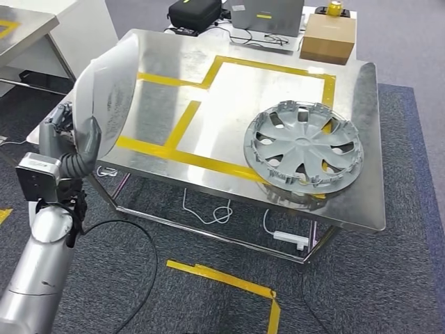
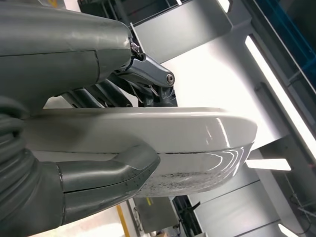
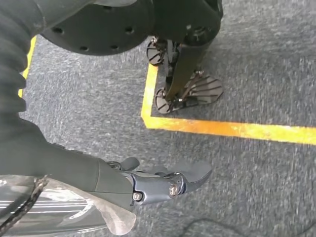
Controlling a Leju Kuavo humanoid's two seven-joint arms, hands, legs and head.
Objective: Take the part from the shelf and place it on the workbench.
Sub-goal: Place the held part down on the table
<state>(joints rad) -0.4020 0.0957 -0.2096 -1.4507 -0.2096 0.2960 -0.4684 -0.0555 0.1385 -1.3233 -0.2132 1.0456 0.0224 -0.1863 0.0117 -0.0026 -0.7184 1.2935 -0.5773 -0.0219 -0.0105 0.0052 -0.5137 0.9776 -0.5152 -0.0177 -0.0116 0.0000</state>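
My left hand (image 1: pixel 67 139) grips a white, smooth, curved shell part (image 1: pixel 108 90) by its lower edge and holds it upright in the air at the near left corner of the steel workbench (image 1: pixel 252 90). In the left wrist view the thumb (image 2: pixel 111 173) presses one face of the part (image 2: pixel 178 133) while the fingers (image 2: pixel 149 74) lie against the other. A grey hubcap (image 1: pixel 303 145) lies flat on the bench's right side. My right hand (image 3: pixel 149 180) hangs over the carpet with its fingers stretched out, holding nothing.
Yellow tape lines (image 1: pixel 181 129) mark boxes on the bench top. A cardboard box (image 1: pixel 329 36), a laptop (image 1: pixel 268 15) and a black bag (image 1: pixel 194 12) sit behind the bench. Another table (image 1: pixel 21 24) stands at far left. Cables (image 1: pixel 210 212) lie under the bench.
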